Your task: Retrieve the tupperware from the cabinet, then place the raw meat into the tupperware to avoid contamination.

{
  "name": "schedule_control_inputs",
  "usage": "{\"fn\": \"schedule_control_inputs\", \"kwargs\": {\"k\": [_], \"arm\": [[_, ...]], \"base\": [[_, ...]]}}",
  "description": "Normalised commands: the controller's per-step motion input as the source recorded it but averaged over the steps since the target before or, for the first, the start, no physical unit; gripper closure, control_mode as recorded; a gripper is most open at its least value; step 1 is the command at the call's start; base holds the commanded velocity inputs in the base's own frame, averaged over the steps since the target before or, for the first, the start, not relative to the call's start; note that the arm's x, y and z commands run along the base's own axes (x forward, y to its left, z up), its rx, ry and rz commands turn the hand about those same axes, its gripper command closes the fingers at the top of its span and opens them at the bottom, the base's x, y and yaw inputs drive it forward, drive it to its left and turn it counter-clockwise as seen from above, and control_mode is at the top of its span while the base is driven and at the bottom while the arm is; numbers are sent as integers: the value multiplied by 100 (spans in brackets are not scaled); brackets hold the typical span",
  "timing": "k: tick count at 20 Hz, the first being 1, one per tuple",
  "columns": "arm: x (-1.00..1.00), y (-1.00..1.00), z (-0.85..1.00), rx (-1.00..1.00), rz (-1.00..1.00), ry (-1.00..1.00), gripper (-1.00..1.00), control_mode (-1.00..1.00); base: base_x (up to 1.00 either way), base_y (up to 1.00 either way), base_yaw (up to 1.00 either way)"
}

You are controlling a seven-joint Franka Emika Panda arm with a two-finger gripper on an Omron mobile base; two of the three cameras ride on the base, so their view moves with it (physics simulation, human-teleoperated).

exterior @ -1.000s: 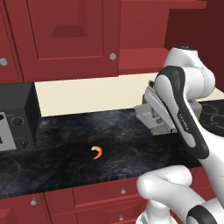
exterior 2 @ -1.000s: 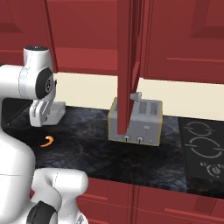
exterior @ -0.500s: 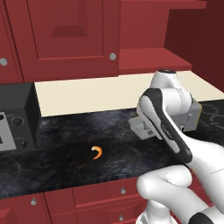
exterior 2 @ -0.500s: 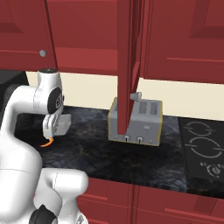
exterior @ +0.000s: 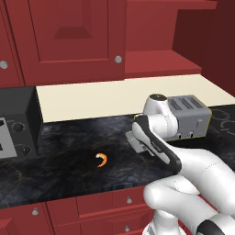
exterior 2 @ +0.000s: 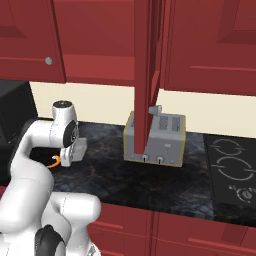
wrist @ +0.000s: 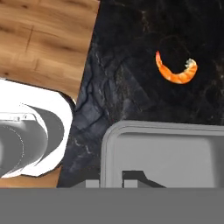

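Note:
My gripper is shut on the near wall of the tupperware, a small grey open-topped box that shows nothing inside. The box hangs low over the black counter, just left of the toaster; I cannot tell whether it touches the stone. The raw meat, a small orange curl, lies on the counter left of the box and apart from it. In the hand view the raw meat lies beyond the box's far rim. The tupperware is in front of my hand, and the raw meat is beside it. The cabinet stands open, its red shelf bare.
A silver toaster stands right of the box. A black microwave sits at the counter's left end. The open cabinet door hangs edge-on above the toaster. A cooktop lies at the right. The counter's front edge drops to wooden floor.
The arm has come down from near cabinet height with the box in its grip, swinging towards the raw meat. The meat and toaster have not moved.

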Motion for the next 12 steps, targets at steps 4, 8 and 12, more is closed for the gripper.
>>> {"fn": "schedule_control_inputs", "kwargs": {"k": [4, 8, 12], "arm": [[48, 9, -47, 0, 3, 2, 100, -100], [51, 10, -44, 0, 2, 1, 100, -100], [64, 10, -47, 0, 0, 2, 100, -100]], "base": [[0, 0, 0], [0, 0, 0], [0, 0, 0]]}}
